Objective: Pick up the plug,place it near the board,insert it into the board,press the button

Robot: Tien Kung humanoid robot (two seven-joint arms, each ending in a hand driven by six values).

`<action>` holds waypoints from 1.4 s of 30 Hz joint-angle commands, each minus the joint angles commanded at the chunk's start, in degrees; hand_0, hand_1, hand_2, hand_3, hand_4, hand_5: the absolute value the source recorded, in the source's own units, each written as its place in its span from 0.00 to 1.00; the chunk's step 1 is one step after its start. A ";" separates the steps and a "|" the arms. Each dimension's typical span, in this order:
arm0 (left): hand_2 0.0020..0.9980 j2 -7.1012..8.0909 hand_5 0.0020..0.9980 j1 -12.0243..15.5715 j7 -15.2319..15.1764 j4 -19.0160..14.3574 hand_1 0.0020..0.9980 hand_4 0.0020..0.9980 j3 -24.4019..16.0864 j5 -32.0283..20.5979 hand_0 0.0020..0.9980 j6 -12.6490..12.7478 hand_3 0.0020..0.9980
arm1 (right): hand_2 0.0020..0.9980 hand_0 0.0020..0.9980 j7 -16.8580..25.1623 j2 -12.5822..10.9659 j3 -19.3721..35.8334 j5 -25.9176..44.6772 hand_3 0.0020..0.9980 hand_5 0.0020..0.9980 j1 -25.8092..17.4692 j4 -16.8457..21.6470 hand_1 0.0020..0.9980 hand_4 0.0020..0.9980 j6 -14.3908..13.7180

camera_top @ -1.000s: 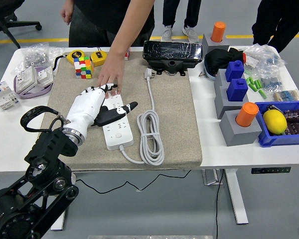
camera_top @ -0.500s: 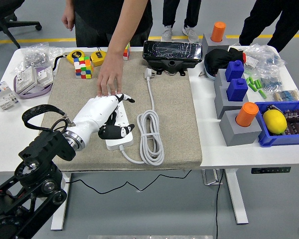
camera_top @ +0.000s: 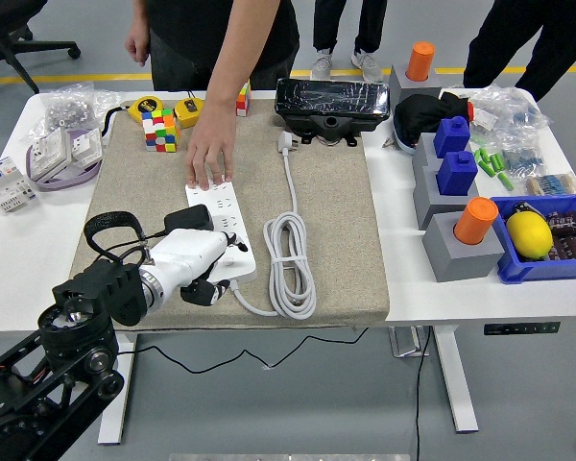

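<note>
The white power strip [camera_top: 223, 213] lies on the beige mat [camera_top: 336, 221]. A person's hand [camera_top: 211, 158] presses on its far end. The strip's white plug [camera_top: 286, 142] lies on the mat by the black box, its cable in a coil [camera_top: 288, 259] to the strip's right. My left hand [camera_top: 207, 280], white with black fingers, is at the strip's near left end. Its fingers are curled and I see nothing in them. A black block [camera_top: 186, 218] shows at the strip's left edge just above my hand; I cannot tell what it is. My right arm is out of view.
A black box [camera_top: 331, 104] stands at the mat's far edge. A Rubik's cube [camera_top: 158, 130] and yellow tape measures [camera_top: 190, 108] are at the far left. Grey stands with blue and orange pieces [camera_top: 461, 206] and a blue bin with a lemon [camera_top: 530, 233] are at the right.
My left hand has drawn back toward me along the strip and curled its fingers. The middle of the strip now shows. The person's hand stays on the far end.
</note>
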 joint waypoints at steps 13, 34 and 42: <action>0.12 -0.69 0.00 -0.50 -1.28 5.88 0.01 0.60 -0.48 1.23 0.20 0.68 0.84 | 0.71 0.78 0.15 0.03 -0.03 0.13 0.76 1.00 0.10 0.00 0.69 1.00 0.05; 0.12 -0.59 0.00 -0.86 -1.46 6.74 0.01 0.58 -0.54 1.62 0.20 -0.07 0.81 | 0.71 0.78 0.16 -0.11 -0.10 0.32 0.76 1.00 0.44 0.00 0.69 1.00 -0.01; 0.12 -0.49 0.00 -1.05 -1.63 7.03 0.01 0.58 -0.78 1.92 0.20 -0.19 0.81 | 0.71 0.78 0.04 -0.14 0.04 0.28 0.76 1.00 0.40 0.00 0.69 1.00 -0.03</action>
